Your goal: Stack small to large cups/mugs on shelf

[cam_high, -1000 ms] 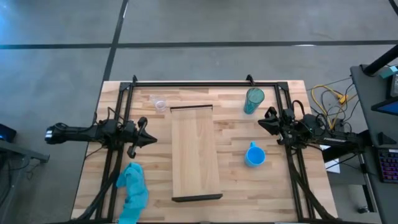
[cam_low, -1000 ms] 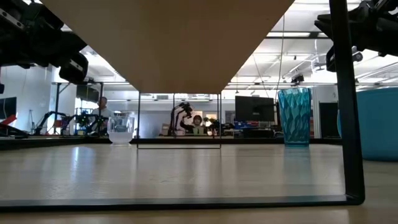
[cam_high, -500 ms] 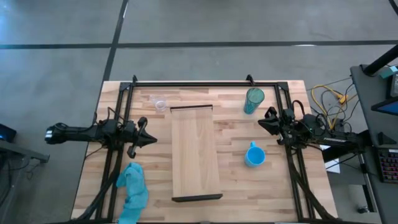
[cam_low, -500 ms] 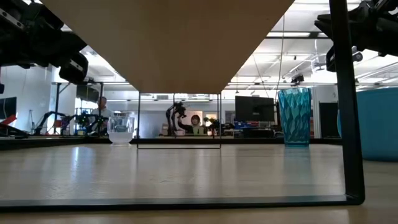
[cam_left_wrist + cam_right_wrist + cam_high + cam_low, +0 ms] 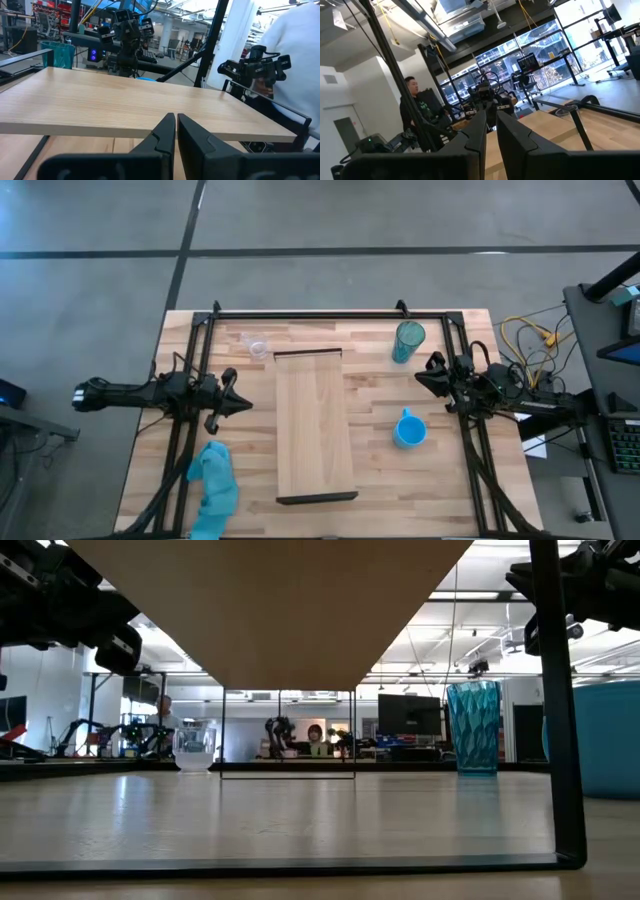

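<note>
The shelf (image 5: 314, 424), a light wooden board with a dark rail at each short end, stands mid-table; the low view looks under it (image 5: 270, 600). The small clear cup (image 5: 257, 347) stands at the far left, the teal tumbler (image 5: 408, 341) at the far right, the blue mug (image 5: 409, 430) right of the shelf, all upright on their bases. My left gripper (image 5: 240, 402) is shut and empty at the shelf's left side; it also shows in the left wrist view (image 5: 176, 120). My right gripper (image 5: 424, 372) is shut and empty, between tumbler and mug.
A light blue cloth (image 5: 213, 485) lies at the near left of the tabletop (image 5: 250, 510). A black frame (image 5: 330, 314) runs along the far edge and both sides. A person (image 5: 417, 107) stands beyond the table; another shows in the left wrist view (image 5: 295, 65).
</note>
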`<state>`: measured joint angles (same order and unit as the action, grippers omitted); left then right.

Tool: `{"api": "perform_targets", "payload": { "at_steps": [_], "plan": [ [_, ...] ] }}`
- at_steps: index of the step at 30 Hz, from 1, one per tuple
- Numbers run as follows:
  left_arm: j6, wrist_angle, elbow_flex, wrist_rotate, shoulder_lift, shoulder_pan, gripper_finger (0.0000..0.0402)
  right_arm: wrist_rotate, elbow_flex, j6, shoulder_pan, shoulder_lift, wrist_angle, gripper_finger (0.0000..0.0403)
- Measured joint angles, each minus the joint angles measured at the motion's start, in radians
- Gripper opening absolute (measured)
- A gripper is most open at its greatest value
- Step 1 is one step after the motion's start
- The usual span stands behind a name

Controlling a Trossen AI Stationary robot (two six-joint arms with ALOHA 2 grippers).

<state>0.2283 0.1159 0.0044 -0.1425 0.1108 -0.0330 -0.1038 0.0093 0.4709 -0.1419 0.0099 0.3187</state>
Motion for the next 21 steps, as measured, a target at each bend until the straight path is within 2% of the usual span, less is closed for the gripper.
{"api": "perform_targets", "payload": {
  "at_steps": [11, 18, 21],
  "plan": [
    [0.000, 0.000, 0.000, 0.000, 0.000, 0.000, 0.0004, 0.002, 0.000, -0.012, 0.000, 0.000, 0.000, 0.0038],
    [0.001, 0.026, 0.000, 0.020, 0.000, 0.000, 0.0004, 0.002, 0.000, 0.049, 0.000, 0.000, 0.012, 0.0038],
    [0.111, 0.107, 0.000, 0.020, 0.000, 0.000, 0.0004, 0.008, 0.000, 0.051, 0.000, 0.000, 0.047, 0.0038]
  ]
}}
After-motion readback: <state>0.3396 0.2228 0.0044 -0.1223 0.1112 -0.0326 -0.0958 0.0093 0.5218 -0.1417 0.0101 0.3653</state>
